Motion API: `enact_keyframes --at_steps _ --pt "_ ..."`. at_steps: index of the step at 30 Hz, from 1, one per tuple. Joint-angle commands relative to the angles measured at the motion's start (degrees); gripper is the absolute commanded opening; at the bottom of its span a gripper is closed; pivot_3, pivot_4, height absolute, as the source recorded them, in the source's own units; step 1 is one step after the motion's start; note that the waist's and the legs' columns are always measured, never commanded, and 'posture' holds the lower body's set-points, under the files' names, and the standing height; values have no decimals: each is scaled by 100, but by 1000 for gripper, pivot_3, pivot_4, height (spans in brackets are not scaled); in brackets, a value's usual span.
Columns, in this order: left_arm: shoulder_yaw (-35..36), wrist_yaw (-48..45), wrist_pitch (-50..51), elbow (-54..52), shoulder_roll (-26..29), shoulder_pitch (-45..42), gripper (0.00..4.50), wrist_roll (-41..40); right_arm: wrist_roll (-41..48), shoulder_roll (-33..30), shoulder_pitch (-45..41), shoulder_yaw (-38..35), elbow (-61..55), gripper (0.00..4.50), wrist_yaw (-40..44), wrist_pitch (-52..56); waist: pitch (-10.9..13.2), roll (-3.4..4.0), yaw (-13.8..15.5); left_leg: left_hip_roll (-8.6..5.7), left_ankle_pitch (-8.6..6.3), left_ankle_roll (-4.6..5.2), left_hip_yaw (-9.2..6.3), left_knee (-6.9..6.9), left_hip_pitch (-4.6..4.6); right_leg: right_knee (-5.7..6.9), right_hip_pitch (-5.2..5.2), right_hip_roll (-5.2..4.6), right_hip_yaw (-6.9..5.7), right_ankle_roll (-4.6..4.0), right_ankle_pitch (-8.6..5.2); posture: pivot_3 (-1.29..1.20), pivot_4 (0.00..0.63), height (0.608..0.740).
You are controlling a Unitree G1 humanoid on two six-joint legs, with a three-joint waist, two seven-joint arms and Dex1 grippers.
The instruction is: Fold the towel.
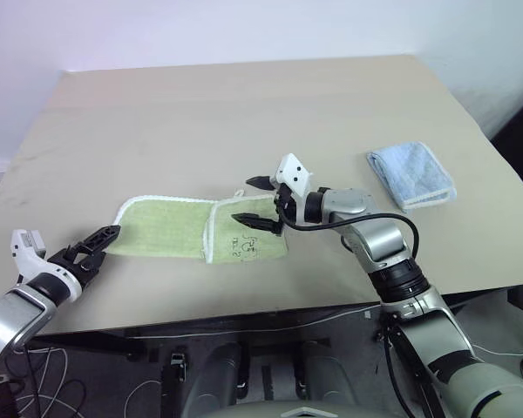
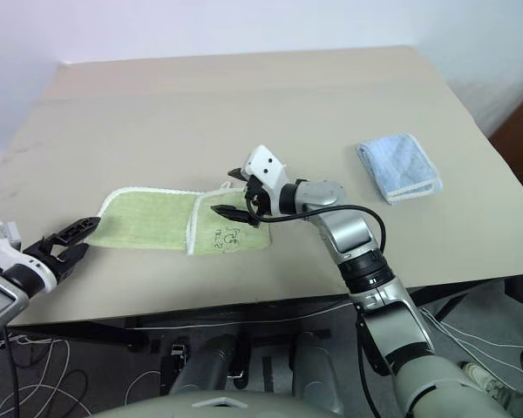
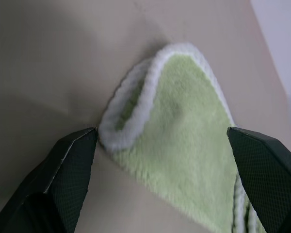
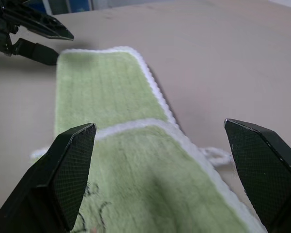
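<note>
On the near half of the tan table (image 1: pixel 244 113) lay the green towel (image 1: pixel 170 228), stretched sideways as a long strip. Its right end had already been turned over onto itself, so a doubled flap with a small dark drawing (image 1: pixel 244 247) faced up, white edging marking where the flap stopped. A little white loop (image 4: pixel 214 154) poked out from the far edge near that fold. The left part of the towel was a double layer, flat on the table.

The right gripper (image 1: pixel 260 202) hung just over the folded flap, its two black fingers spread wide and holding nothing. The left gripper (image 1: pixel 91 245) sat low at the towel's left end, fingers also spread, the rounded corner of the cloth lying between them but not yet pinched.

A folded blue cloth (image 1: pixel 411 174) rested well apart on the right side of the table.

To my eye two folds were done and at least one remained: the left end looked ready to be picked up and carried over the flap.
</note>
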Motion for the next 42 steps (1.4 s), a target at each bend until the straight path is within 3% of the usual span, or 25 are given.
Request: enact_keyframes --at_steps 1,3,6,15,18,26,30,39,42 --pt "-102 -173 -201 243 26 -94 4500 226 -42 -89 80 -130 -305 4461 -97 -43 -1 2 2 0 0 0 0 0 1 1 0 0 0 0 0 0 150 740" --pt "-119 -114 -289 399 -55 -209 4500 211 -62 -113 103 -127 -330 4461 -138 -38 -2 4 12 0 1 -1 0 -1 2 3 0 0 0 -1 0 0 150 740" --pt "-225 -206 -297 538 -112 -299 3927 307 -87 -139 127 -132 -363 4500 -187 -29 -2 4 10 1 1 -2 -1 -1 4 6 2 -1 0 -4 0 0 150 740" --pt "-236 -605 -410 721 -173 -473 865 364 -133 -219 129 -124 -369 4500 -251 -57 -2 2 1 0 1 -2 0 -1 2 -3 3 -1 0 -3 1 0 150 740" --pt "-226 -704 -479 742 -145 -499 27 490 -143 -226 131 -122 -352 4500 -244 -71 -2 2 -1 1 1 -2 0 -5 1 -3 1 -1 0 -3 1 0 150 740" --pt "-241 -1308 -350 117 246 -569 27 414 -137 -185 150 -139 -417 4500 -277 -52 -1 1 -1 1 1 -2 -1 -5 -1 -5 0 -2 1 -4 0 0 150 740" --pt "-527 -1349 -99 -180 493 -1027 27 62 126 -205 149 -366 -605 4500 -245 132 -1 1 17 1 1 -2 0 -5 -2 -6 1 -3 0 -5 0 0 150 740" --pt "-2222 -2335 636 -1242 1187 -1741 27 590 4 -490 45 -911 -330 4500 -713 259 0 2 -11 -1 4 -6 3 -16 -4 -6 9 -1 3 -4 1 0 150 740" --pt "-2714 -2502 651 -939 957 -2240 27 816 -41 -621 94 -1095 -293 4500 -893 247 0 3 1 -1 9 -14 2 -26 -3 -5 7 2 4 -5 0 0 150 740"
